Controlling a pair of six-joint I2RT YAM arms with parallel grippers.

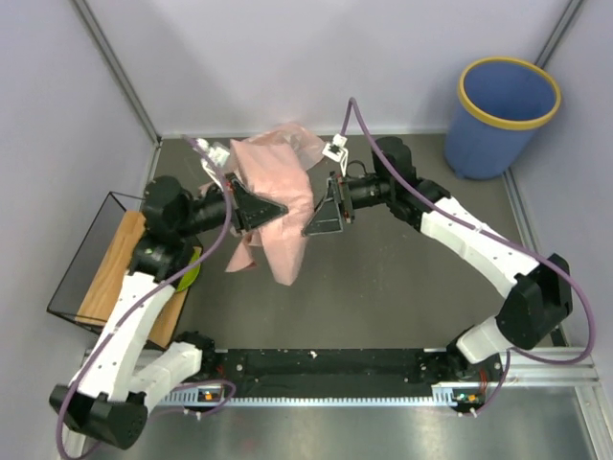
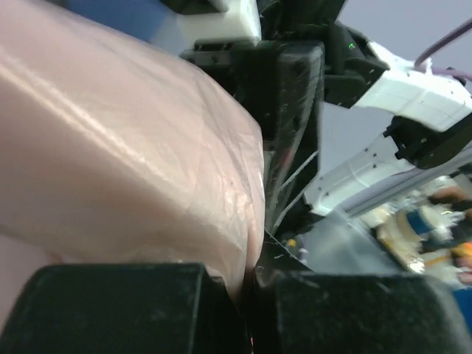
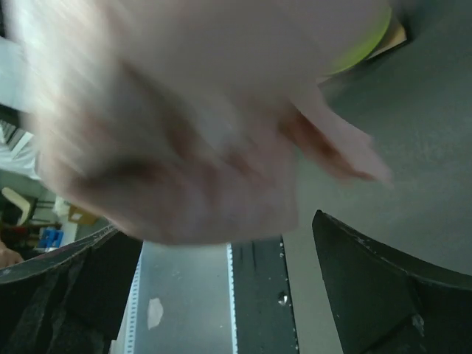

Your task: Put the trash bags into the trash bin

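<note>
- While pinched tight in L arm's jaws, thin pale-pink crinkly plastic bag (image 1: 285, 192) hangs well left of round blue plastic bin (image 1: 490, 149) w/ yellow rim.
- R arm's jaws: spread wide on bag's bin-side, not gripping it.

Light: even, soft, from overhead; faint shadows.
Right wrist: pink bag (image 3: 184, 125) smeared (motion blur).
Left wrist: distance hazy.

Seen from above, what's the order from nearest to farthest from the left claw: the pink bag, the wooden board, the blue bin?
1. Pink bag: in the middle, pinched in the left gripper itself.
2. Wooden board: off to the left side.
3. Blue bin: far right corner, well beyond the other arm.
</note>
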